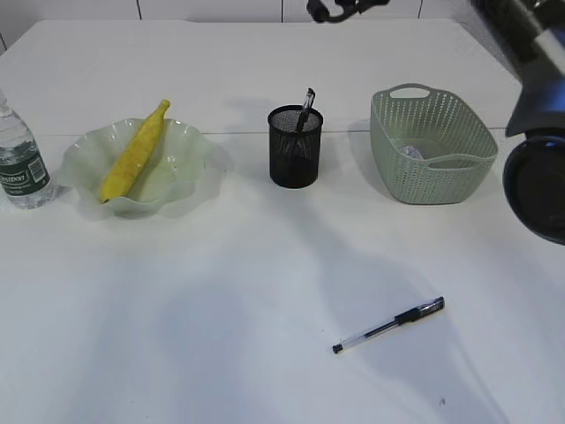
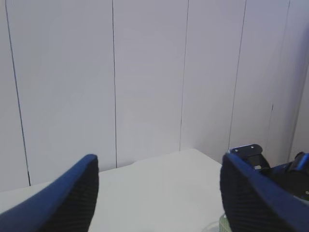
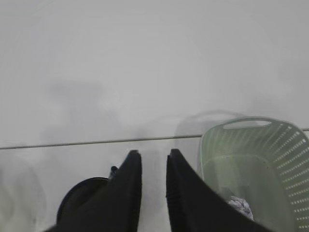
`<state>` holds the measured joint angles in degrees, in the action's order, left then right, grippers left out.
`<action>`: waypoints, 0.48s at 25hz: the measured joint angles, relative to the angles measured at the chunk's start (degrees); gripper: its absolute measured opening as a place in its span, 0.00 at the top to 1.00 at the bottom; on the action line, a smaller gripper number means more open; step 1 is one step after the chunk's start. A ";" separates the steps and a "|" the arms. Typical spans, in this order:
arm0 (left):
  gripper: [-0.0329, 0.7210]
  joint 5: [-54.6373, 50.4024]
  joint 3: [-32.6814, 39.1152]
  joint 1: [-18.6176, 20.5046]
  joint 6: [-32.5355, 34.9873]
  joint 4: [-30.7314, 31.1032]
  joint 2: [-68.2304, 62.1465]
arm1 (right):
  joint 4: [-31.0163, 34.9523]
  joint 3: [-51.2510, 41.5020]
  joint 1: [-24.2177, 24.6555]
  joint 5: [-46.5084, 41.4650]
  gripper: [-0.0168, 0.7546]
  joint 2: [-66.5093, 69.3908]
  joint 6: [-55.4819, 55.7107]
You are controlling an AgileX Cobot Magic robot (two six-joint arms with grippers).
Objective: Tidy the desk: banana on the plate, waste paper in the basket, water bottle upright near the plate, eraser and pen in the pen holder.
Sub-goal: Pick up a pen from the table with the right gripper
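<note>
A yellow banana [image 1: 132,159] lies on the pale green plate [image 1: 192,141]. A water bottle [image 1: 19,159] stands upright just left of the plate. The black mesh pen holder [image 1: 295,155] has one pen [image 1: 306,102] standing in it. A second pen [image 1: 388,325] lies flat on the table at the front. Crumpled paper [image 1: 410,151] lies in the green basket [image 1: 441,106]. No eraser is in view. My right gripper [image 3: 153,153] is narrowly open and empty, high above the gap between holder [image 3: 79,193] and basket [image 3: 246,122]; it shows at the exterior view's top edge [image 1: 340,9]. My left gripper [image 2: 159,164] is wide open and empty, facing the wall.
A dark part of the right arm [image 1: 538,185] hangs over the table's right edge beside the basket. A seam [image 3: 96,142] runs across the white table behind the holder. The panelled wall [image 2: 145,72] stands beyond the table's far edge.
</note>
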<state>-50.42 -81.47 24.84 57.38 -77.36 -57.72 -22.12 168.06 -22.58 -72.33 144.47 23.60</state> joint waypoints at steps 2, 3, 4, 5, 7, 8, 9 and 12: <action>0.23 0.00 0.00 0.00 0.00 0.00 0.00 | 1.28 0.00 0.00 -0.09 0.80 -2.08 -0.12; 0.23 0.00 0.00 0.00 0.00 0.00 0.00 | 2.01 0.00 0.08 -0.09 0.80 -2.99 -0.29; 0.23 0.00 0.00 -0.14 0.00 0.26 0.00 | 2.85 0.00 0.08 -0.09 0.80 -4.01 -0.96; 0.23 0.00 0.00 -0.52 0.00 0.61 0.00 | 3.85 0.00 0.08 -0.09 0.80 -5.05 -1.49; 0.23 0.00 0.00 -1.52 0.00 1.42 0.00 | 5.94 0.00 0.08 -0.32 0.80 -7.10 -3.13; 0.23 0.00 0.00 -1.92 0.00 2.23 0.00 | 7.17 0.00 0.08 -0.32 0.80 -8.31 -4.45; 0.23 0.00 0.00 -2.51 0.00 3.33 0.00 | 8.15 0.00 0.08 -0.32 0.80 -9.37 -5.71; 0.23 1.44 0.00 -3.67 0.00 6.49 0.00 | 10.97 0.00 0.08 -0.54 0.80 -13.64 -9.78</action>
<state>-48.98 -81.47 21.17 57.38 -70.87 -57.72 -11.15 168.06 -22.49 -72.87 130.83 13.82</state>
